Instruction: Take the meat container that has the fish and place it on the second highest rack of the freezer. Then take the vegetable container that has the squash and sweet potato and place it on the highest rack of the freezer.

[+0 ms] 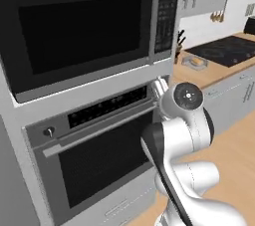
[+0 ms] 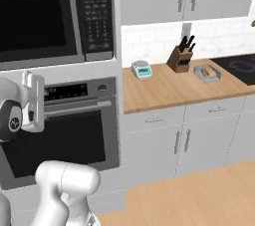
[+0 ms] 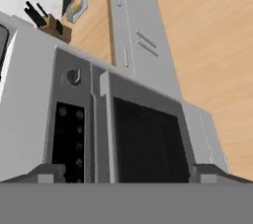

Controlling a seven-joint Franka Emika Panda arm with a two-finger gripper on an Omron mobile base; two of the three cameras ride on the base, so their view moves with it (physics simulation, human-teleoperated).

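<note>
- No text, label, brand name or number can be read anywhere.
- The microwave point(image 2: 47, 16) has a keypad point(image 2: 97, 21) on its right side, with a small display above it; the markings are too blurred to read.
- The oven point(image 2: 69, 125) below the microwave has a dark control strip point(image 2: 67, 91) with pale marks that cannot be made out.

wooden counter point(image 2: 169, 90), knife block point(image 2: 180, 59), scale point(image 2: 142, 69), tray point(image 2: 207, 73)
</note>
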